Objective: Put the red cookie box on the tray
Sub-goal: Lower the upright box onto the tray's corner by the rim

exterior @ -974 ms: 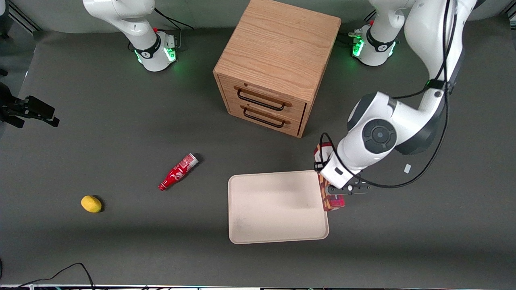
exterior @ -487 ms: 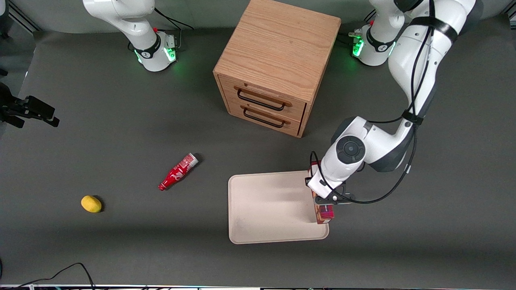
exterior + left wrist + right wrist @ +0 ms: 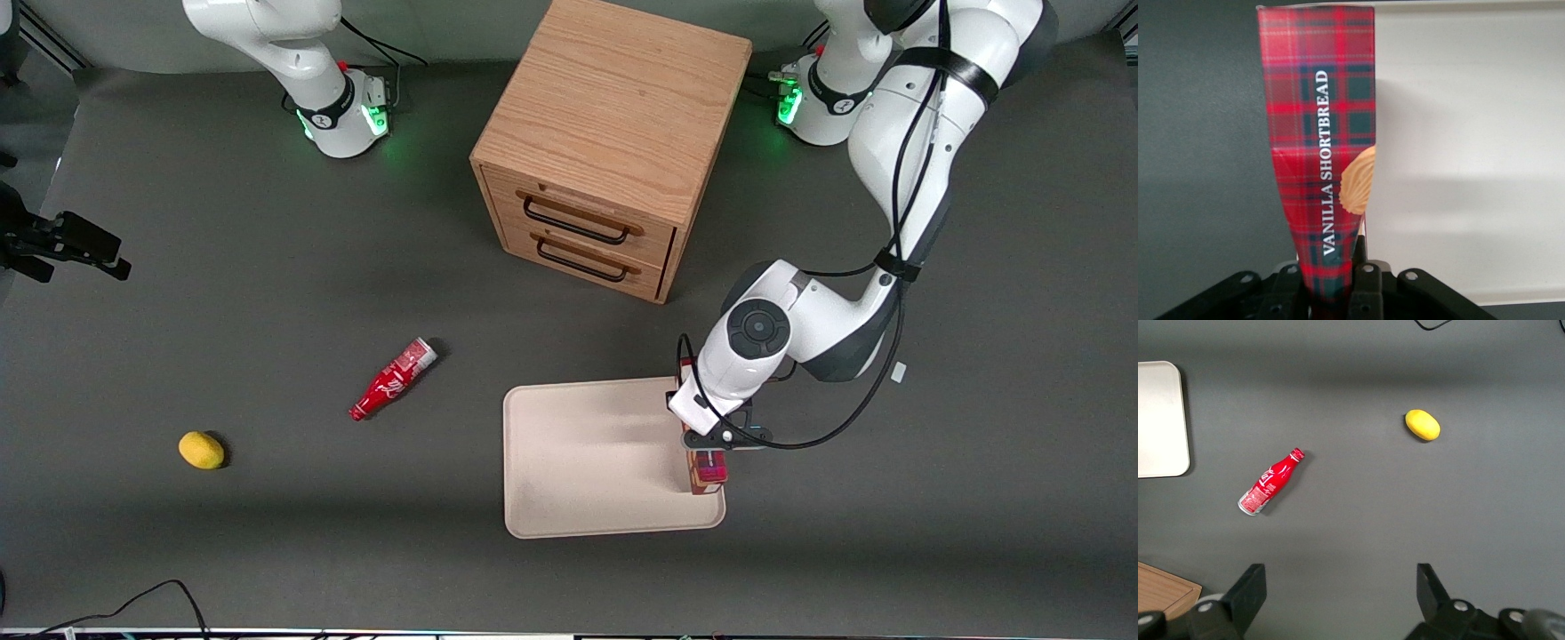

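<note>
The gripper (image 3: 707, 442) holds the red cookie box (image 3: 708, 468) over the tray (image 3: 587, 462) edge nearest the working arm.

White left arm (image 3: 898, 142) with dark-grey joints, black cable, green-lit base, black claw (image 3: 1331, 293).

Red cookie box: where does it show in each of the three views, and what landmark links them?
Front view: red cookie box held by the gripper over the tray, at its edge toward the working arm.
Left wrist view: box between the fingers, beside the tray.
Right wrist view: not in it.
Shared landmark: the tray.
</note>
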Tool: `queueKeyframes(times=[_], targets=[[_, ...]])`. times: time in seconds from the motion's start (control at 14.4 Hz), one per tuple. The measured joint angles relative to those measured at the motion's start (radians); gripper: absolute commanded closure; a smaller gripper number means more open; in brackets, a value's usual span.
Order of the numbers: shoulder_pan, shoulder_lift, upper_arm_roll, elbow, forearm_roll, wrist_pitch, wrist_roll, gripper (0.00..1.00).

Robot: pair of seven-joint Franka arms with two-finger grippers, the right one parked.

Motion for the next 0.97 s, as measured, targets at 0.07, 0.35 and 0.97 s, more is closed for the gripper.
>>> queueKeyframes(times=[0.07, 0.35, 0.97], targets=[[0.0, 0.001, 0.001, 0.002, 0.001, 0.003, 0.0, 1.0], [0.001, 0.017, 0.004, 0.015, 0.001, 0.011, 0.0, 1.0], [0.001, 0.036, 0.005, 0.045, 0.011, 0.012, -0.001, 0.0]])
